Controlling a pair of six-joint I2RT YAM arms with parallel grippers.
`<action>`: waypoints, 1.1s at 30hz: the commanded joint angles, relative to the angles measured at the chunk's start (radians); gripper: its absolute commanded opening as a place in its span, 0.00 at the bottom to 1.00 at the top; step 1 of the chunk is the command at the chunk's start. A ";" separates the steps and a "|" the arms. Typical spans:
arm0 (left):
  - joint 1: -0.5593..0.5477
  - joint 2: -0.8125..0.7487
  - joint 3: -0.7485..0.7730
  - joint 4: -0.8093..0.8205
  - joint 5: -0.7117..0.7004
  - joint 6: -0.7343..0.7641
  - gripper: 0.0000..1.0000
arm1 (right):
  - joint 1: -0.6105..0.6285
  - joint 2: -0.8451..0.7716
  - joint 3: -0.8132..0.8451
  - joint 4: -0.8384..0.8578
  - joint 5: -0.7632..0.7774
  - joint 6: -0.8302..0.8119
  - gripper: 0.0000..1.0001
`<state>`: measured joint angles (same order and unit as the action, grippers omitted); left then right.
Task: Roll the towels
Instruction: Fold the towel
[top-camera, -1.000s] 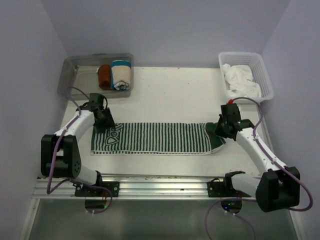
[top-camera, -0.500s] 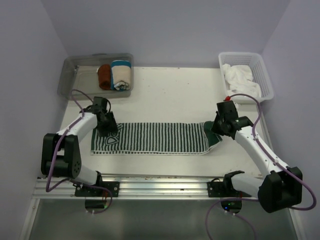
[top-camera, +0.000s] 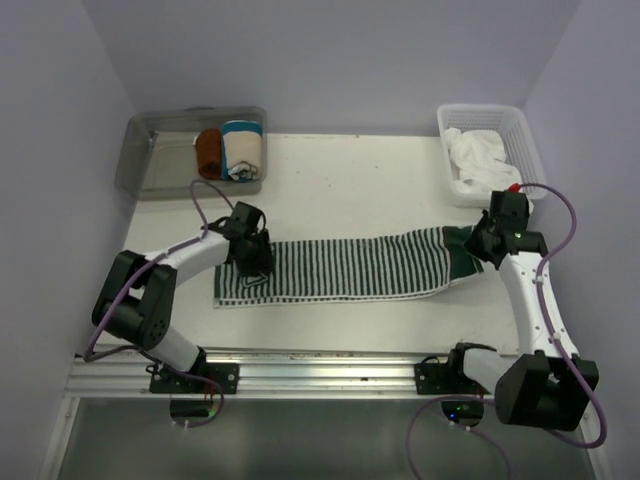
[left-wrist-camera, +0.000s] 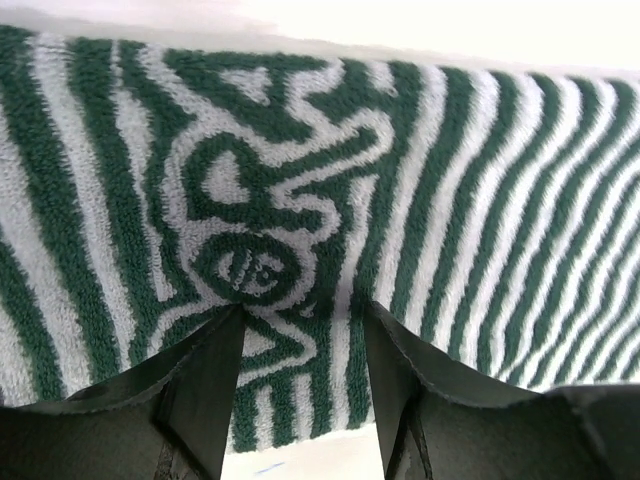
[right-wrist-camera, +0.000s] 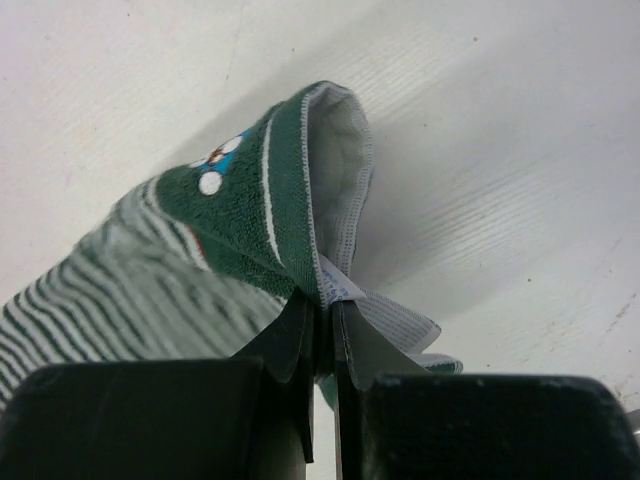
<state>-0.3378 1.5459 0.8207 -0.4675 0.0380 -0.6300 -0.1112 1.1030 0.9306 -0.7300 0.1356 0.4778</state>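
A green-and-white striped towel (top-camera: 340, 268) lies flat and stretched across the table, its patterned left end under my left gripper (top-camera: 250, 256). In the left wrist view the towel (left-wrist-camera: 420, 180) fills the frame. The left gripper (left-wrist-camera: 300, 335) is open, its fingers (left-wrist-camera: 205, 385) spread just above or on the towel's patterned left end; I cannot tell whether they touch it. My right gripper (top-camera: 482, 243) is shut on the towel's dark green right end and lifts it off the table. In the right wrist view the right gripper (right-wrist-camera: 326, 305) pinches the folded towel hem (right-wrist-camera: 300, 190) and its label.
A clear bin (top-camera: 150, 160) at the back left holds an orange rolled towel (top-camera: 209, 152) and a white-and-teal one (top-camera: 242, 150). A white basket (top-camera: 530, 150) at the back right holds white towels (top-camera: 482, 160). A metal rail (top-camera: 300, 370) runs along the near edge.
My right gripper has pulled the towel's right end to the right and further back, dragging the whole towel rightward. My left gripper has moved right, staying over the towel's left end.
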 joint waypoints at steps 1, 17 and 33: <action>-0.142 0.129 -0.016 0.142 0.132 -0.128 0.55 | -0.008 -0.011 0.050 -0.025 -0.028 -0.039 0.00; -0.166 -0.038 0.156 -0.103 0.020 -0.042 0.57 | 0.343 -0.045 0.114 -0.013 0.008 0.053 0.00; -0.024 -0.116 -0.112 -0.054 -0.058 -0.022 0.61 | 0.924 0.277 0.347 0.010 0.137 0.136 0.00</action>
<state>-0.3698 1.3956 0.7315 -0.5842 -0.0055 -0.6685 0.7330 1.3293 1.2030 -0.7536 0.2298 0.5785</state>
